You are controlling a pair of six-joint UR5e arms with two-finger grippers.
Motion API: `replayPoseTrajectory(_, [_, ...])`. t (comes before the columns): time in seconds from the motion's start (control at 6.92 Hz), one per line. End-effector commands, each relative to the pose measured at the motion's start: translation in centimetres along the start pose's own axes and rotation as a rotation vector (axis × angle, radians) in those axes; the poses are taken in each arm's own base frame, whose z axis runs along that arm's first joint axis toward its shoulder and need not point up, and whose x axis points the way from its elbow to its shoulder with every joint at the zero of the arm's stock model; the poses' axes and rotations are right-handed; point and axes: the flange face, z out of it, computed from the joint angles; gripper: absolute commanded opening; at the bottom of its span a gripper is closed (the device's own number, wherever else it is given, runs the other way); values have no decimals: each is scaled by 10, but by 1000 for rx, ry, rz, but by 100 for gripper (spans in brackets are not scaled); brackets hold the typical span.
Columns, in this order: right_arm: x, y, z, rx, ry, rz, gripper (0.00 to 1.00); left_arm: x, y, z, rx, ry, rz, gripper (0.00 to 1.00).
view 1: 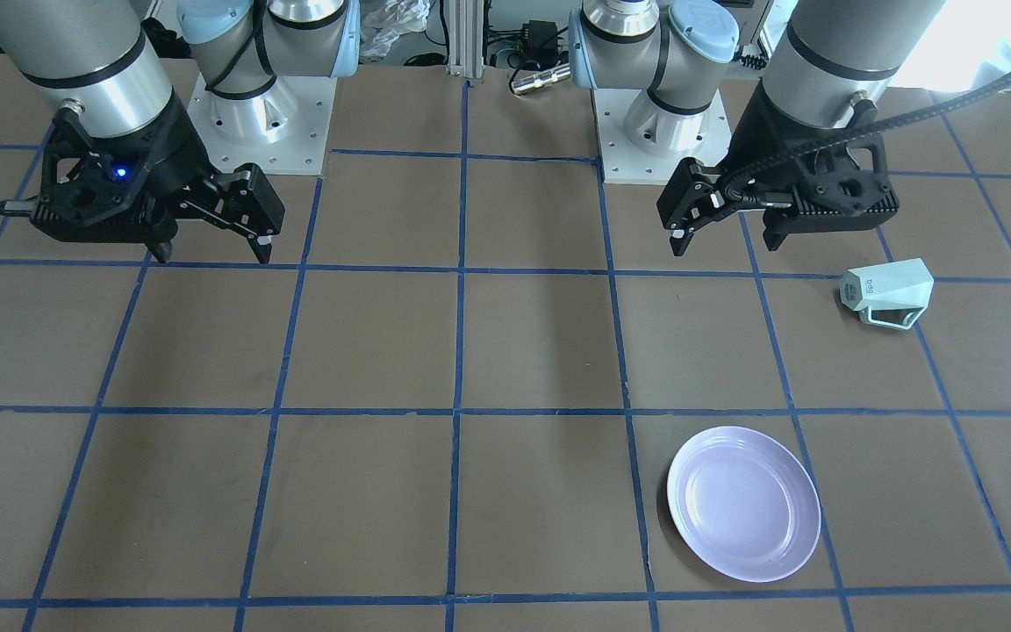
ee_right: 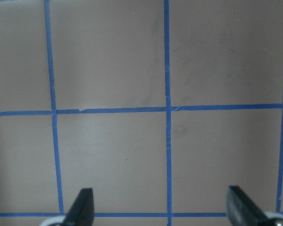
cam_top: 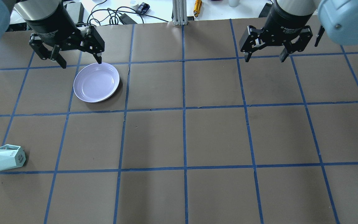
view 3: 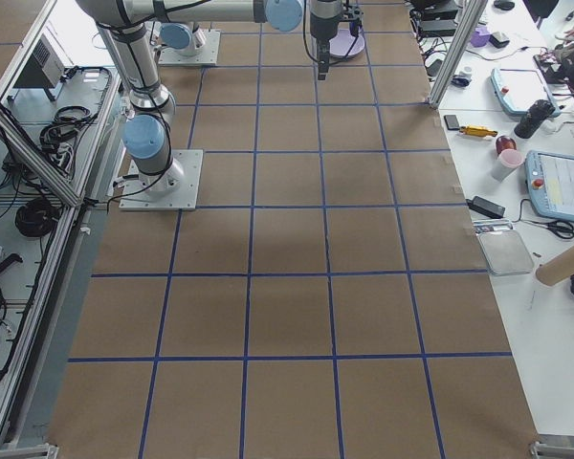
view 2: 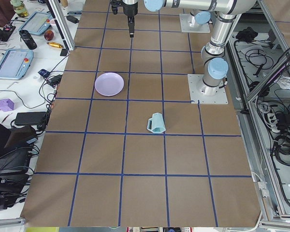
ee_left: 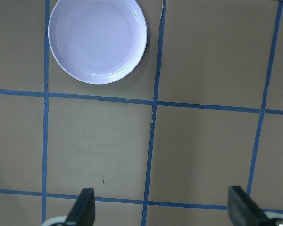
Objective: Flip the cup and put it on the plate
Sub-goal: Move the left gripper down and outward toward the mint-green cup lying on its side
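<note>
The pale mint-green faceted cup [cam_top: 3, 158] lies on its side on the table at the near left, its lettered base pointing toward the table's middle; it also shows in the front view [view 1: 887, 294] and the left side view [view 2: 156, 123]. The lavender plate [cam_top: 96, 82] lies bare at the far left, also in the front view [view 1: 744, 503] and the left wrist view [ee_left: 97, 40]. My left gripper [cam_top: 81, 63] is open and empty, hovering high above bare table on the near side of the plate, far from the cup. My right gripper [cam_top: 264, 59] is open and empty above the far right.
The brown table [cam_top: 216, 137] is marked with a blue tape grid. Cables and small tools [cam_top: 126, 15] lie beyond its far edge. The arm bases [view 1: 260, 114] stand at the robot's side of the table.
</note>
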Motion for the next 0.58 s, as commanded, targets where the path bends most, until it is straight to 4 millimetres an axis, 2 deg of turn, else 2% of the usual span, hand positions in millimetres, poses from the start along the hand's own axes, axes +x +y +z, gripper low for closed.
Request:
replayPoseTrajectory(0.0, [0, 0, 0, 0, 0, -1, 100, 0, -3, -1, 14, 2, 1, 100])
replayPoseTrajectory(0.43, [0, 0, 0, 0, 0, -1, 100, -1, 0, -5, 21, 3, -1, 100])
